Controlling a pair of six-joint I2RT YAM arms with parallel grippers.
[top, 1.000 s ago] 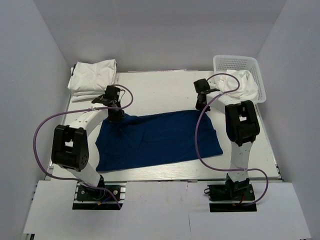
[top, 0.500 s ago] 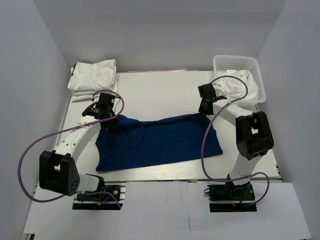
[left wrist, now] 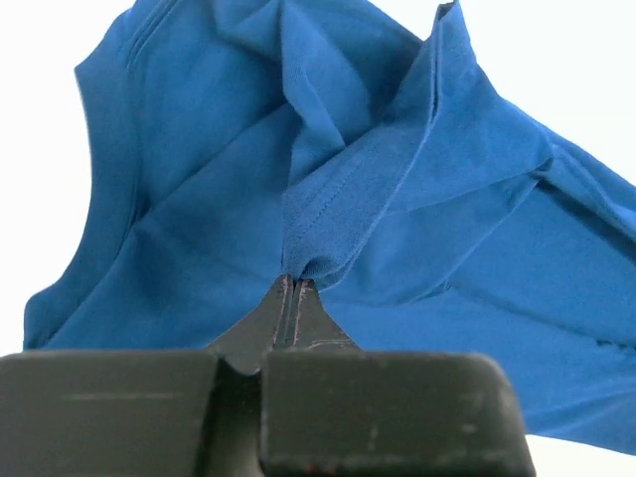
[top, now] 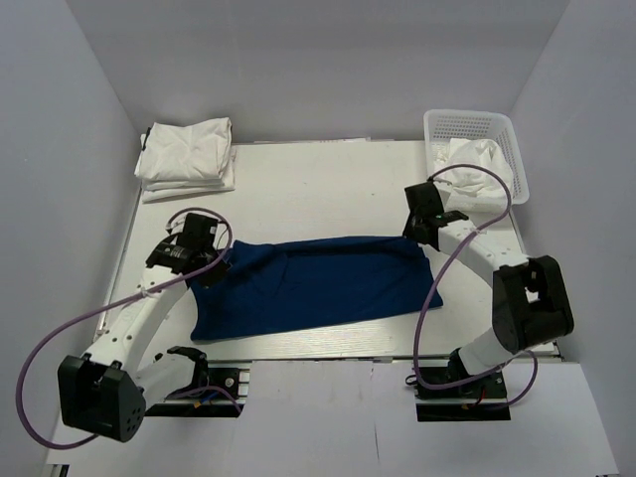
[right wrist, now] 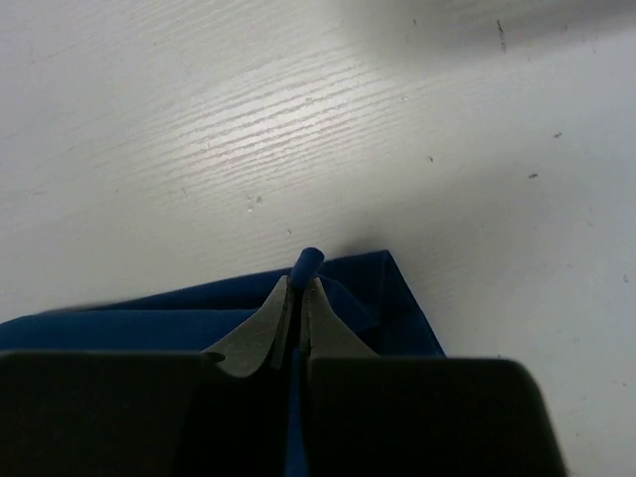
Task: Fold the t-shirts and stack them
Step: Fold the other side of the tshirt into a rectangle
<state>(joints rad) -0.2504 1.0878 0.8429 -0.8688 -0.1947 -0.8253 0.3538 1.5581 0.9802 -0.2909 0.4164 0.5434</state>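
white tabletop [top: 318, 179]: flat rectangular board, walled on three sides, carrying everything below.

royal blue cloth t-shirt [top: 318, 283]: spread across the near-centre of the tabletop, its long axis running left to right. the far edge is drawn into a line between the two hands, and the near edge lies flat close to the tabletop's front. the left part is rumpled into folds. which end is the collar cannot be told, and no print or writing can be read.

folded white cloth t-shirts [top: 189, 154]: a stack at the far left corner, well apart from the blue one.

white plastic mesh basket [top: 475, 123]: rectangular, at the far right corner.

crumpled white t-shirt [top: 479, 159]: bunched in the near part of the basket, spilling over its rim.

left hand [top: 217, 264]: at the blue shirt's far left corner, its fingers [left wrist: 278, 303] pressed together on a stitched fold of blue cloth.

right hand [top: 417, 237]: at the far right corner, its fingers [right wrist: 270, 318] pinched together on a small ridge of blue cloth, low over the tabletop.
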